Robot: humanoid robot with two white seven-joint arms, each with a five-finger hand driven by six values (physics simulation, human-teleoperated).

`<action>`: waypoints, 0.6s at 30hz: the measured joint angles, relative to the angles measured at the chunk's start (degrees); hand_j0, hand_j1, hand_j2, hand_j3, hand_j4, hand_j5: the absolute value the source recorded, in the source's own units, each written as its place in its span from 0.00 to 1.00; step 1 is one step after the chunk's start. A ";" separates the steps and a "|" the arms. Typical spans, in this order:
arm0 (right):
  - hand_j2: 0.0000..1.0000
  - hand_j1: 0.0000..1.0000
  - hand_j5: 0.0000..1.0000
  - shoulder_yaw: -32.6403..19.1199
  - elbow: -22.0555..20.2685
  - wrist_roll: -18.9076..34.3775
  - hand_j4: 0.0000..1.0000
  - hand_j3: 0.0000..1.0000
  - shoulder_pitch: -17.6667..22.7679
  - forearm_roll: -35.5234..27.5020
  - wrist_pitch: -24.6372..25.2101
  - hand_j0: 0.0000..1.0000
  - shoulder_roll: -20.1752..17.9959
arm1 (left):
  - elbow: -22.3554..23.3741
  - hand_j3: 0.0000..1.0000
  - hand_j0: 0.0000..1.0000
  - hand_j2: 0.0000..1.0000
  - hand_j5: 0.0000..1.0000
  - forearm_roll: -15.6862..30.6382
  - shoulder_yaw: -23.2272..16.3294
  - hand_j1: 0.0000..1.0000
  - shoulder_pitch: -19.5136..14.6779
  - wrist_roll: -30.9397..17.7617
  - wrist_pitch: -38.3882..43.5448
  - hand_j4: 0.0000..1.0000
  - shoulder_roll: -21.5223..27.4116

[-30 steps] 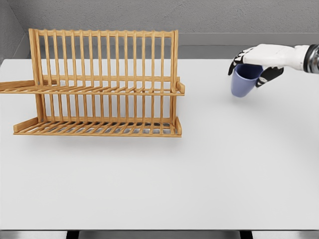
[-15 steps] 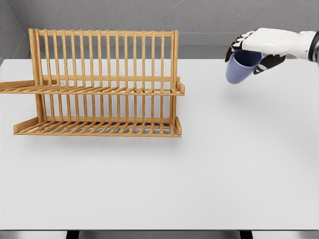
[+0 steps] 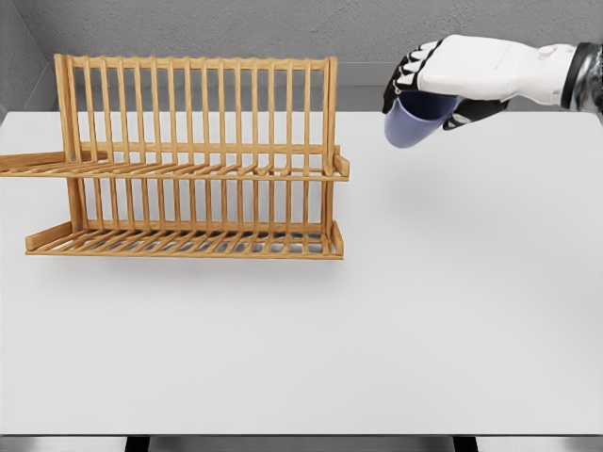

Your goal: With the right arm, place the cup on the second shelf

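Head view shows the right hand (image 3: 443,80) at about one o'clock in the picture, its white arm coming in from the right edge. Its dark fingers (image 3: 403,80) are curled around the rim of a blue cup (image 3: 412,125), pinching it from above so the cup hangs below the palm, tilted, clear of the worktop (image 3: 424,301). The cup is in the air, just right of the top corner of the wooden rack (image 3: 198,155), which stands at about ten o'clock; cup and rack are apart. The rack has two slatted shelves, an upper shelf (image 3: 188,169) and a lower shelf (image 3: 188,243), both bare.

The cup looks rigid and light, likely smooth-walled, so a rim grip could slip if the tilt grows. Holding across the rim, as now, leaves the base free to be set down on the slats. The slats offer narrow support, so a tilted cup may rock or catch between the uprights. Carrying is under way; the placing is not yet done. No left hand shows in the picture.
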 measured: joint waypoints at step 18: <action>0.66 0.66 0.66 0.30 -10.46 -0.03 0.66 0.66 -1.41 -0.15 0.03 0.66 1.09 | 0.00 1.00 1.00 1.00 1.00 -0.01 0.00 1.00 0.00 0.00 0.00 1.00 0.00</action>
